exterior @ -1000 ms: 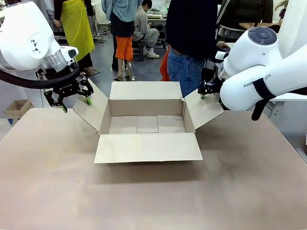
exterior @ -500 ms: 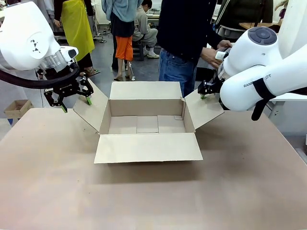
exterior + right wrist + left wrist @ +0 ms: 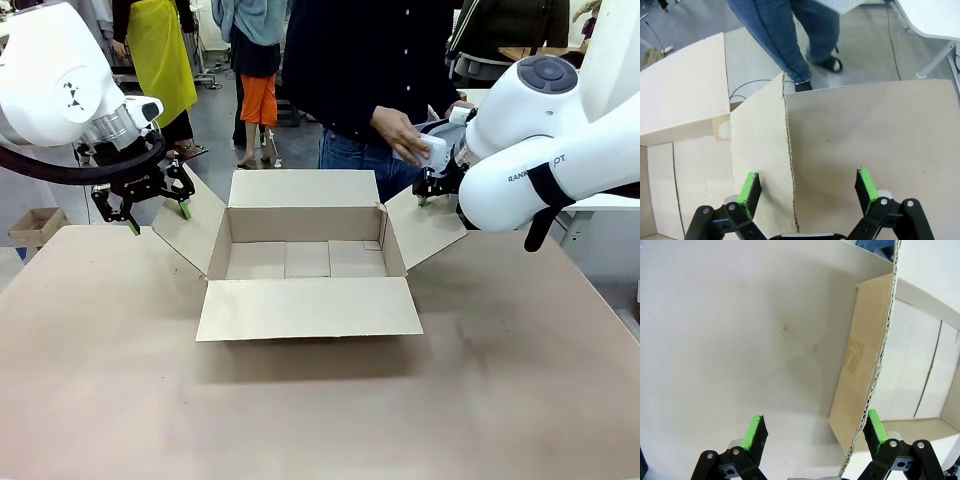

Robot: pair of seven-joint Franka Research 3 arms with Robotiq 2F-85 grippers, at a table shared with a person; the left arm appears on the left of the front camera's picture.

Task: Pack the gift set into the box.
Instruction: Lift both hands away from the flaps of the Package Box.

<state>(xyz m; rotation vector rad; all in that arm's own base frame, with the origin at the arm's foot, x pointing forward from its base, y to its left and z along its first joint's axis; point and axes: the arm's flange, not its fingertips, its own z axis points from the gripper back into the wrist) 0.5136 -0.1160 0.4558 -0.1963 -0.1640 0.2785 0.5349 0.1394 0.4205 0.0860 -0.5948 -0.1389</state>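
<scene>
While the box (image 3: 310, 310) is sitting open on the desk (image 3: 300, 420) with its flaps spread, the left gripper (image 3: 815, 430) is straddling the left flap's edge, jaws wide apart. The right gripper (image 3: 807, 186) is straddling the right flap likewise, unclamped. Beyond the box, a person's hand (image 3: 395, 130) is holding a pale item (image 3: 432, 152), too hidden to identify.

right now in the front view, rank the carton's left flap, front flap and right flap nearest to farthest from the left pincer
1. left flap, right at the left pincer
2. front flap, middle, toward the camera
3. right flap, opposite side
</scene>
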